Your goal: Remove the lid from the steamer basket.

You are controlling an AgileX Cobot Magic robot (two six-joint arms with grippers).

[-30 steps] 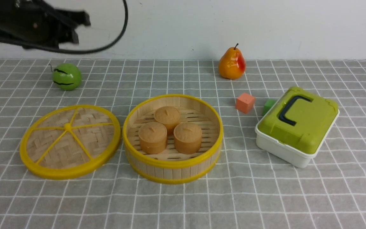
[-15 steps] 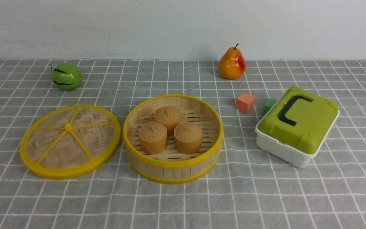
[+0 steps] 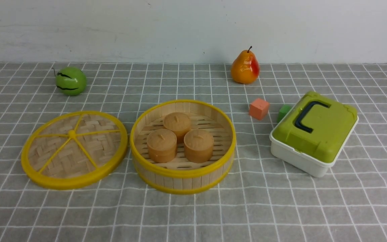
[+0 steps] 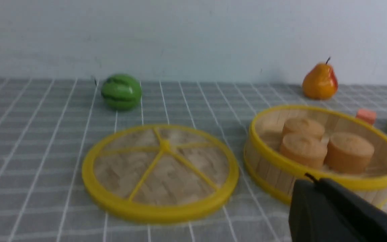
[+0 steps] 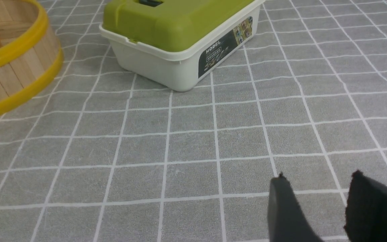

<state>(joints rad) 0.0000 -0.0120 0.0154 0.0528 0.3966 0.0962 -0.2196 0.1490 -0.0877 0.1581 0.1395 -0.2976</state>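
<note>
**Uncovered and set aside: the job looks done**

The flat round woven-bamboo lid with yellow rim and spokes (image 3: 74, 149) lies flat on the grey checked cloth (image 3: 281, 208). It is just beside the round slatted-bamboo steamer basket with yellow rims (image 3: 182, 181), on the robot's left, so the three brown buns (image 3: 161, 144) inside sit exposed. The right gripper (image 5: 328, 215) holds nothing, its jaws parted, low over bare cloth. The left gripper (image 4: 317, 188) shows only a dark edge; it is shut on nothing. Nothing seems left to lift.
</note>
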